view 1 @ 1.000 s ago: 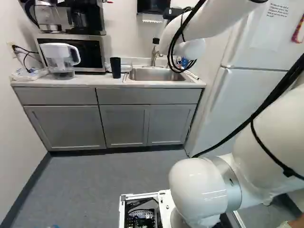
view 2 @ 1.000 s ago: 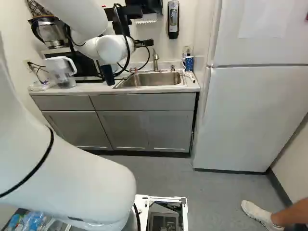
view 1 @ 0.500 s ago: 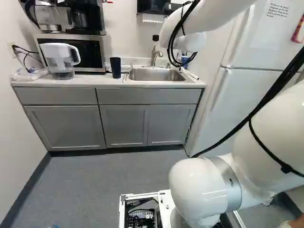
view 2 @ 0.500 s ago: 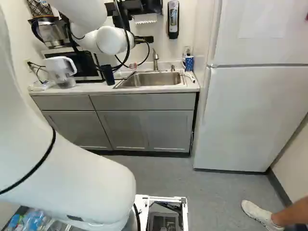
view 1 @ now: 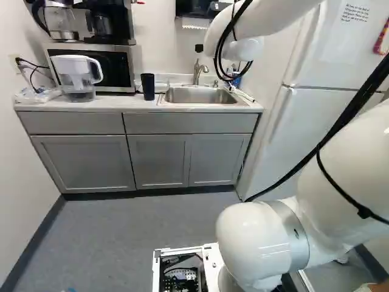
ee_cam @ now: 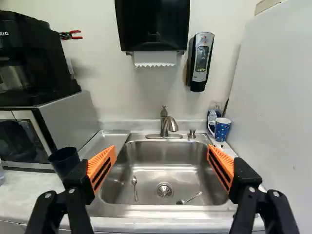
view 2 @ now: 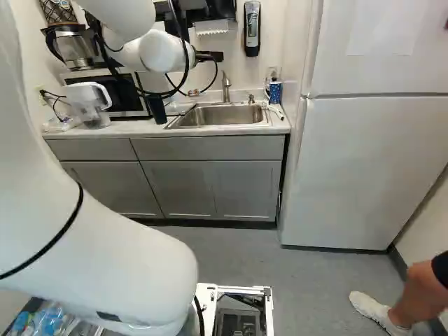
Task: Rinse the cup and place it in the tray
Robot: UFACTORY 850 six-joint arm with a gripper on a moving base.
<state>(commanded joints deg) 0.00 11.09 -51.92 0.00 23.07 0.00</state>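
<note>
In the right base view, a black part of my gripper [view 2: 210, 57] shows in front of the wall above the sink. The wrist view has the gripper [ee_cam: 161, 150] open, its orange pads wide apart over the sink with nothing between them. A dark cup [view 1: 148, 86] stands upright on the counter left of the sink; the same cup [ee_cam: 65, 161] is beside and beyond one finger. A blue mug with white dots [ee_cam: 222, 129] stands behind the sink's far corner, past the other finger. A shallow metal tray [ee_cam: 103, 142] lies between the microwave and the sink.
The sink [ee_cam: 165, 168] holds two spoons, with a faucet [ee_cam: 168, 126] behind it. A towel dispenser [ee_cam: 152, 24] and soap dispenser [ee_cam: 200, 61] hang above. Left are a microwave [ee_cam: 73, 122] and water pitcher [view 1: 76, 76]. A fridge [view 2: 371, 161] stands right; a person's leg shows there.
The arm's wrist end has risen a little, and the open gripper with it. The base, cup and sink stand where they were. The person's leg at the right has shifted.
</note>
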